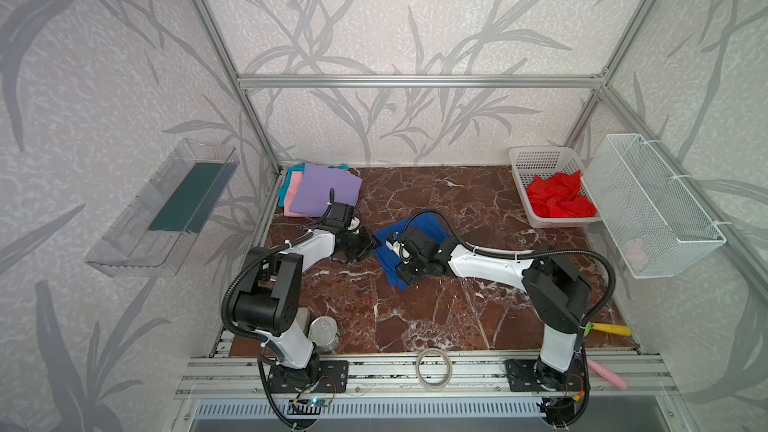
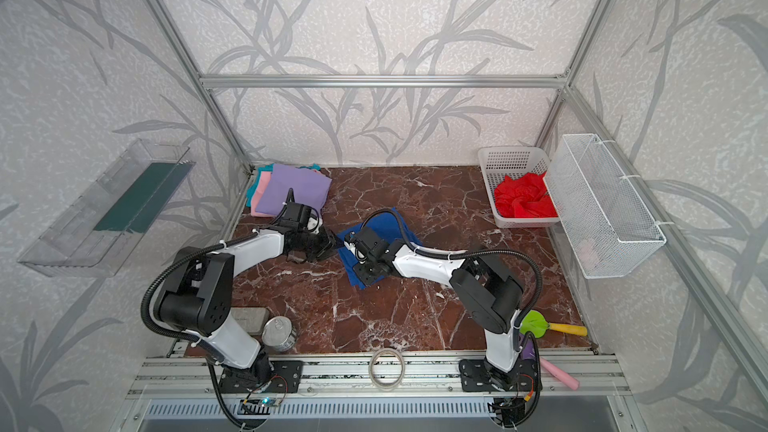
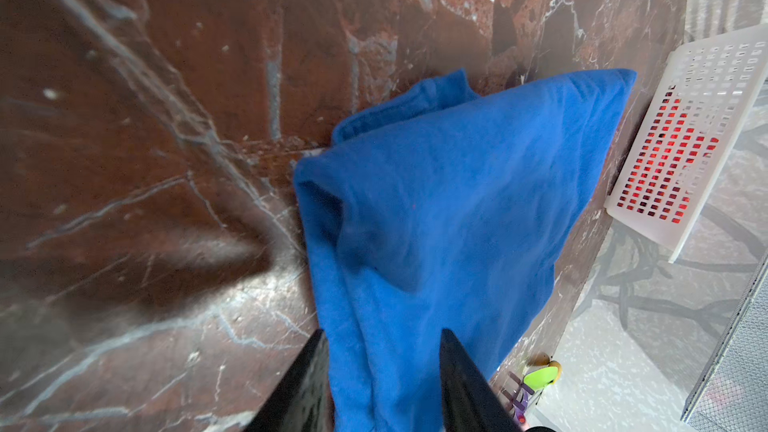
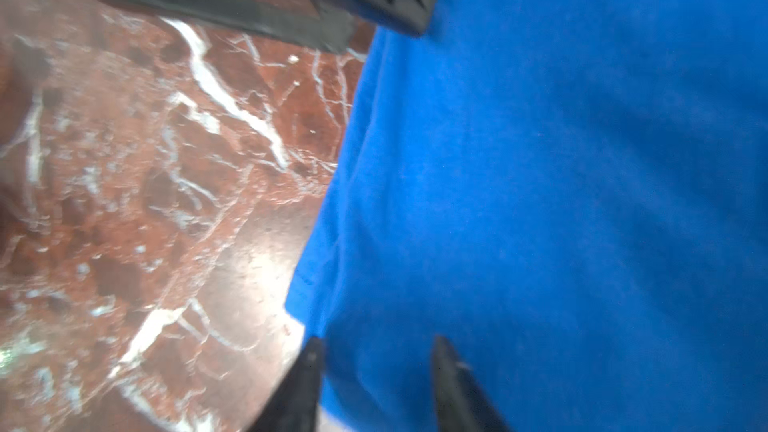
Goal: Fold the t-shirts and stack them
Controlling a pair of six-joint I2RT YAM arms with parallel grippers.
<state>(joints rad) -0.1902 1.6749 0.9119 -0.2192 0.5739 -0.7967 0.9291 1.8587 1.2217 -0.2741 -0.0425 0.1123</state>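
You see the royal blue shirt (image 1: 388, 265) folded, lying flat mid-table (image 1: 415, 317). The red shirt (image 1: 559, 197) sits crumpled in the white basket (image 1: 536, 155), far right. The lavender shirt (image 1: 320, 191) tops the pink shirt (image 1: 293, 197) and teal shirt (image 1: 284, 189), folded, far left corner.

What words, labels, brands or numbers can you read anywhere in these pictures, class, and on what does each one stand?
No text can be read in any view.
Tin can: marks on its lid, too small and blurred to read.
Blue t-shirt: only plain cloth shows, no lettering in view.
White basket: only rows of holes, no label.
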